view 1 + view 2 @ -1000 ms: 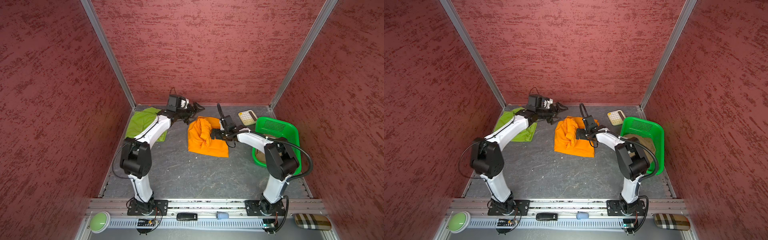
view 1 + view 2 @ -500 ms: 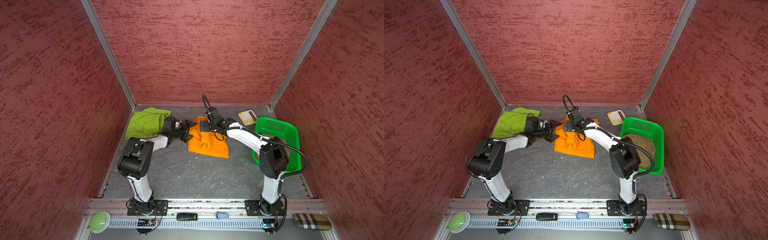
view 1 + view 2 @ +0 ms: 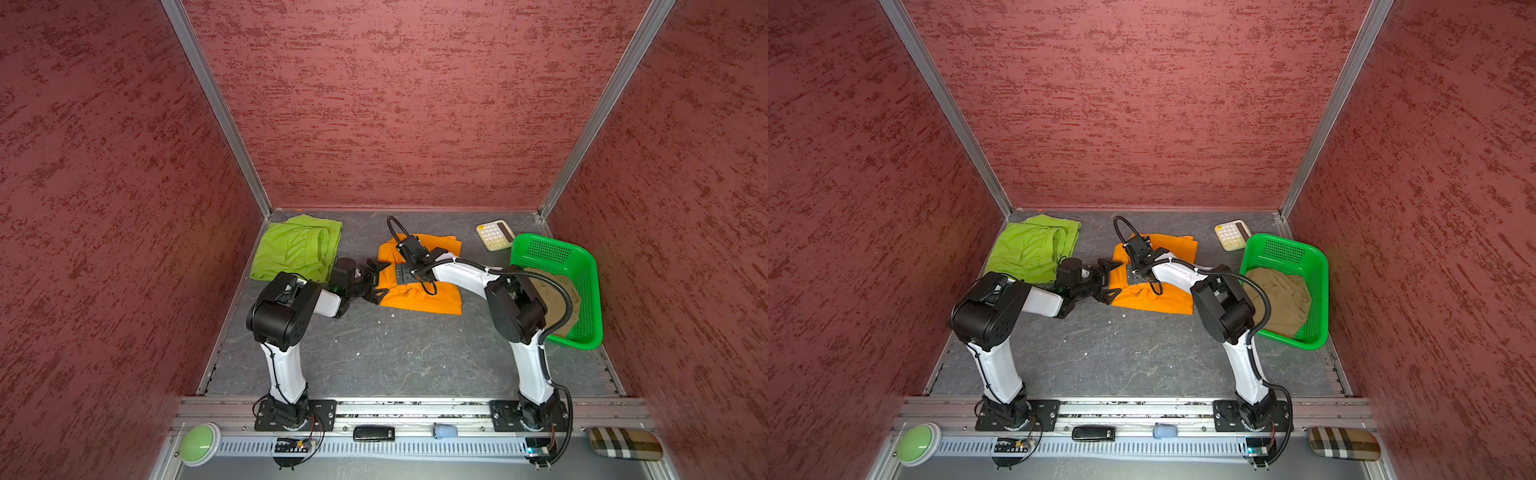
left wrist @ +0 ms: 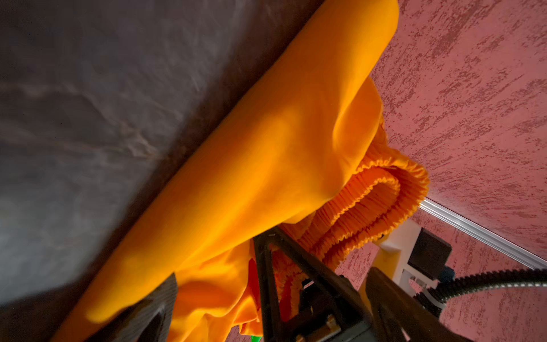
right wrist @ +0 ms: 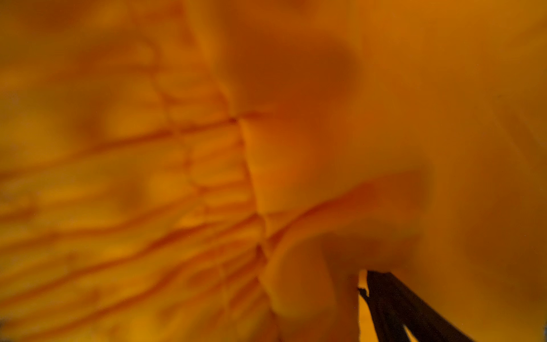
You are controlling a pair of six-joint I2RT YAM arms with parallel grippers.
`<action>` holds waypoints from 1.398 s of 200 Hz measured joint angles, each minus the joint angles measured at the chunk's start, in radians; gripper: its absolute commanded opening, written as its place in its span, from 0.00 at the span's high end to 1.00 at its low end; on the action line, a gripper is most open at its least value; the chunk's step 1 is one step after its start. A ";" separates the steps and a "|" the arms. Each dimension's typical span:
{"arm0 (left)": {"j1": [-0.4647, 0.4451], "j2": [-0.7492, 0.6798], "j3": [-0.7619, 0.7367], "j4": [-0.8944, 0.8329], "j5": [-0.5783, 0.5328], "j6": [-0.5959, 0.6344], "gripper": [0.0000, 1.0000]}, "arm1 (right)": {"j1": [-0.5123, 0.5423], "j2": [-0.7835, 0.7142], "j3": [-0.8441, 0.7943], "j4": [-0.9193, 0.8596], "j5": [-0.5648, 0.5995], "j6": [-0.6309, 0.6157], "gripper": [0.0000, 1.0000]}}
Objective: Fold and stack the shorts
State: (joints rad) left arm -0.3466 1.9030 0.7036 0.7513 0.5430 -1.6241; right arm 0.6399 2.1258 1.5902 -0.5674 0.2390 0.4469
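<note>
The orange shorts (image 3: 432, 297) (image 3: 1163, 301) lie rumpled at mid-table in both top views. My left gripper (image 3: 377, 281) (image 3: 1109, 281) lies low at their left edge, open, and in the left wrist view a fold of orange cloth (image 4: 281, 142) sits between its fingers (image 4: 266, 266). My right gripper (image 3: 405, 275) (image 3: 1138, 276) presses down on the shorts; orange fabric (image 5: 207, 148) fills the right wrist view, with one dark finger (image 5: 393, 308) far to the side, so it is open. The lime green shorts (image 3: 297, 249) lie at the back left. The khaki shorts (image 3: 1285, 297) lie in the basket.
A green perforated basket (image 3: 548, 249) stands at the right, with a calculator (image 3: 494, 233) behind it. On the front rail are a green button (image 3: 199, 442), a black device (image 3: 373, 433) and a plaid case (image 3: 625, 442). Red walls close three sides.
My left arm came down from over the green shorts to the orange shorts' left edge. My right gripper moved a little to the left, near their middle. Both stayed open.
</note>
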 measured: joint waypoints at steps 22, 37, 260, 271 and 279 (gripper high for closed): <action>-0.009 0.014 -0.001 0.034 -0.002 -0.003 0.00 | -0.039 -0.032 -0.032 0.005 0.012 -0.014 0.01; -0.009 0.015 -0.002 0.036 -0.002 -0.002 0.01 | -0.078 -0.085 -0.093 0.011 0.021 -0.025 0.01; -0.088 -0.028 0.055 -0.082 -0.035 0.077 0.01 | -0.217 -0.209 -0.354 0.322 -0.442 0.188 0.01; -0.095 -0.010 0.051 -0.080 -0.038 0.077 0.01 | -0.230 -0.215 -0.394 0.324 -0.443 0.179 0.01; -0.097 0.000 0.047 -0.068 -0.035 0.077 0.00 | -0.239 -0.224 -0.417 0.335 -0.447 0.164 0.01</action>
State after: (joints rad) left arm -0.4438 1.9030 0.7502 0.6834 0.5079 -1.5471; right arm 0.4011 1.9018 1.1728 -0.2325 -0.2081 0.6113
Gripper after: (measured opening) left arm 0.994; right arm 0.990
